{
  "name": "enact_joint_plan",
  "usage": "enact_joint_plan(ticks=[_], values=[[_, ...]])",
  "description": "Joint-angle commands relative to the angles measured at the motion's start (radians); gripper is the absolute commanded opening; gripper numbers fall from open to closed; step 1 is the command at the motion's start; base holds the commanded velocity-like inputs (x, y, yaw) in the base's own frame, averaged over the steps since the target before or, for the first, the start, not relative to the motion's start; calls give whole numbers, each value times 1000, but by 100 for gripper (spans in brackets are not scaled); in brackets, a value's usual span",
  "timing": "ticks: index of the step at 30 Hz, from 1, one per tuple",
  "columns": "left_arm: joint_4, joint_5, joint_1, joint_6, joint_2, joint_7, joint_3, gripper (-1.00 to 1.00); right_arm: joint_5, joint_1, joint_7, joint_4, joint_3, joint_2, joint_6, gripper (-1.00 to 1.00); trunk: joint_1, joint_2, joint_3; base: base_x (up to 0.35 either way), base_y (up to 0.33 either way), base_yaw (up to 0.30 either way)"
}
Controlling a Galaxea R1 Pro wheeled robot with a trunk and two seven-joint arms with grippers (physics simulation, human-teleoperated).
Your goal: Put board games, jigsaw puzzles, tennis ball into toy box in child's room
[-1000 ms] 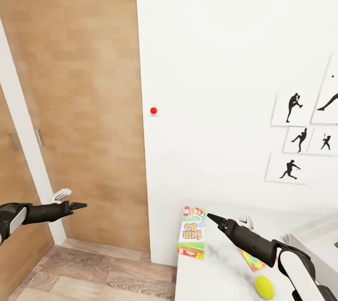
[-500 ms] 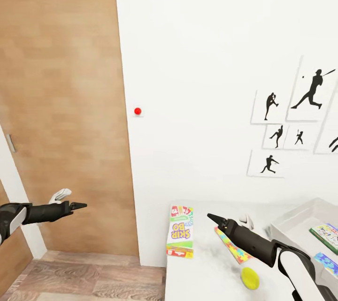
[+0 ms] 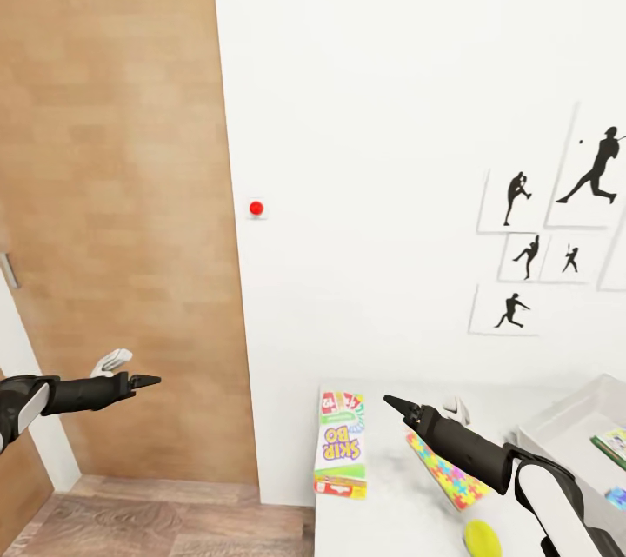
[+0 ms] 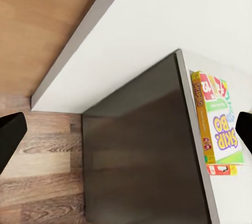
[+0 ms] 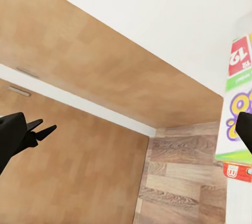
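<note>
Approach step, as I judge it: both claws, left (image 3: 143, 381) and right (image 3: 393, 405), hang empty, jaws seemingly wide. Yellow-green board game (image 3: 341, 444) lies at the worktop (image 3: 391, 505) edge; next, reach it and lift toward the toy box (image 3: 565, 431)

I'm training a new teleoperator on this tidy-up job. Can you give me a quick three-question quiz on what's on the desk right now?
1. True or false: the yellow-green Skip-Bo game box lies at the white desk end nearest the wooden wardrobe door.
2. Which lies nearest the light grey toy box? A the game box, B the multicoloured jigsaw puzzle board, C the red wall dot.
3. What small yellow-green thing sits near the right arm?

Key: 1 true; 2 B; 3 the tennis ball.
</note>
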Motion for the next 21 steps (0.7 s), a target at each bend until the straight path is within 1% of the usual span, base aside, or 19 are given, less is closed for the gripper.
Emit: enact_joint_plan(ticks=[1,5,9,14,21], values=[[0,7,0,9,0,0,-2,100,5,0,6,0,-1,0,4,100,1,-1,0,60,9,0],[0,7,0,9,0,0,-2,100,6,0,5,1,-2,1,1,100,1,-1,0,45,3,0],[0,7,0,9,0,1,-2,100,6,0,5,2,-3,1,1,100,1,-1,0,156,1,0],[0,7,0,9,0,1,-2,100,5,0,5,2,-3,1,1,100,1,-1,0,39,1,0],[0,7,0,9,0,1,-2,100,5,0,3,0,0,1,1,100,1,-1,0,47,92,0]])
